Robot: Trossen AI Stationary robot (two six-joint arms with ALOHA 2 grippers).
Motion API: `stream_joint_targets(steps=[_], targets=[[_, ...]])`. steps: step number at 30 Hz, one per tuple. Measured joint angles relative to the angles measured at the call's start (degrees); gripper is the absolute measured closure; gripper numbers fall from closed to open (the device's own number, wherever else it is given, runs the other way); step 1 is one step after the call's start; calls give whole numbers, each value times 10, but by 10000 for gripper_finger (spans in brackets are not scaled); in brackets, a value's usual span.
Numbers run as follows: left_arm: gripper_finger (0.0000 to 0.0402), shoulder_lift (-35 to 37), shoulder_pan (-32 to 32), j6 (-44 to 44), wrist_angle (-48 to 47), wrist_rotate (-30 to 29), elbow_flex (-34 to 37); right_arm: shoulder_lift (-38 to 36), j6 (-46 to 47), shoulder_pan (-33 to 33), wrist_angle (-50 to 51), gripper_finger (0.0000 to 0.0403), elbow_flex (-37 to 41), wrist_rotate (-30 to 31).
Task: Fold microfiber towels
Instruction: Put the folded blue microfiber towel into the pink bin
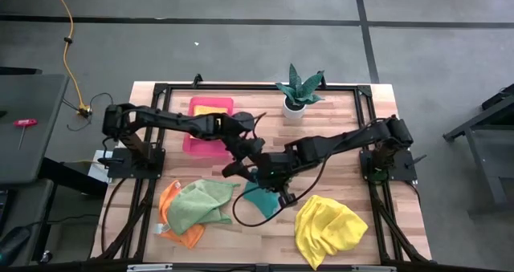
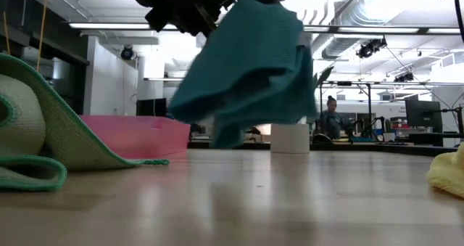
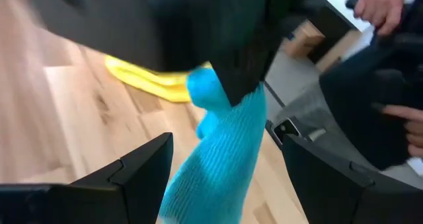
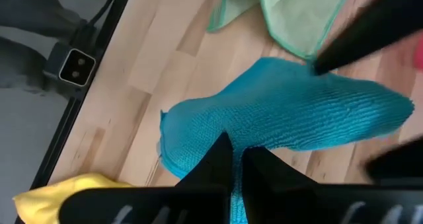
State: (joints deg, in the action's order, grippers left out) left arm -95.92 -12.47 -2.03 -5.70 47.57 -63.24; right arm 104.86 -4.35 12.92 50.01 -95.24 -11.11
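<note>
— Where's the teal towel [image 2: 246, 64]?
— Hanging above the counter [image 2: 239, 202], pinched by the right hand [image 4: 234, 159].
— And the left hand [image 3: 225, 178]?
— Spread apart around a hanging edge, probably; it should clamp there before spreading.

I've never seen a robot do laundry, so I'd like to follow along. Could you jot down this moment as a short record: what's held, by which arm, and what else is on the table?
Held item: soft teal microfiber towel, lifted clear of the table
Right gripper: shut on the teal towel
Left gripper: open, fingers either side of the hanging towel
Waiting towels: light green cloth lying over orange cloth; crumpled yellow cloth
Also present: rigid pink tray, potted plant
</note>
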Motion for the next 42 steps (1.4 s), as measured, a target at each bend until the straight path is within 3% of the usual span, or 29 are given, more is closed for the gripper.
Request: stream_joint_targets(steps=[21,29,40,42], targets=[[144,0,31,9,-20,35,0,0,-20,-11,21,403,-31,19],[222,0,32,-18,-64,15,0,0,-20,-11,21,403,-31,25],[387,2,26,-32,-106,-3,0,0,-22,-14,18,403,-32,27],[393,4,20,-31,-122,-3,0,0,-19,-16,19,403,-32,31]])
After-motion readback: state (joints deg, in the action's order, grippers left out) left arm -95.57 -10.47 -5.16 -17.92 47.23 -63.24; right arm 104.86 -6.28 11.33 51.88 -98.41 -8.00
